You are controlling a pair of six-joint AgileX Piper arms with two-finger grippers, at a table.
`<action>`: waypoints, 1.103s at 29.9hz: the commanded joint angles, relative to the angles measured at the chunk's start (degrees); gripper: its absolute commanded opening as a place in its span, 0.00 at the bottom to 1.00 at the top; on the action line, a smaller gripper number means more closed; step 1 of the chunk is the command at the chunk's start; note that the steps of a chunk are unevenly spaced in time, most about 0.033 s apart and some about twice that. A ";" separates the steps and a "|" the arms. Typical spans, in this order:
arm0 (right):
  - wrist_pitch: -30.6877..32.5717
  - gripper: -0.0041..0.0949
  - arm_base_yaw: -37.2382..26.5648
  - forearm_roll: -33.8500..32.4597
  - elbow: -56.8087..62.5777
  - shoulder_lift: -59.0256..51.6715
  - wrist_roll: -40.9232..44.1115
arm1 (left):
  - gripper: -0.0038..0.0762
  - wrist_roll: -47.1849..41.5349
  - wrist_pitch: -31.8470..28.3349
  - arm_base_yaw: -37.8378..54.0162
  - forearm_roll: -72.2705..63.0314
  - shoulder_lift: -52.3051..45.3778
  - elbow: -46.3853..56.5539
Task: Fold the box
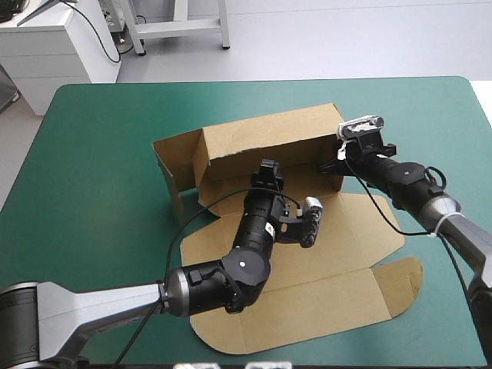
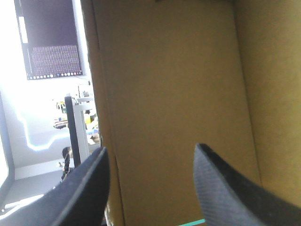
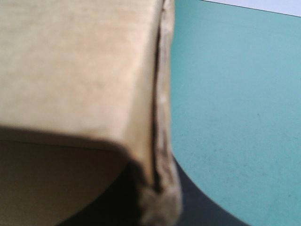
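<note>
The box (image 1: 307,254) lies mid-frame on the desk (image 1: 100,154), long axis left-right, back wall raised. The left hand (image 1: 268,167), spread open, faces that wall just ahead; the right hand (image 1: 342,156) pinches its right end

The left arm (image 1: 231,273), lower left, has bulbous black joints on a silver-grey link; the right arm (image 1: 407,183) matches. Its fingers (image 2: 82,190) are broad, black.

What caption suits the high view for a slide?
Left claw open inside the half-raised brown box; right claw grips its back wall's right end.
</note>
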 commanded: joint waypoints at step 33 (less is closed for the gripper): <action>22.00 0.04 -0.21 -62.45 -21.81 6.29 62.22 | 0.05 56.91 24.06 20.63 -88.27 -9.22 -19.61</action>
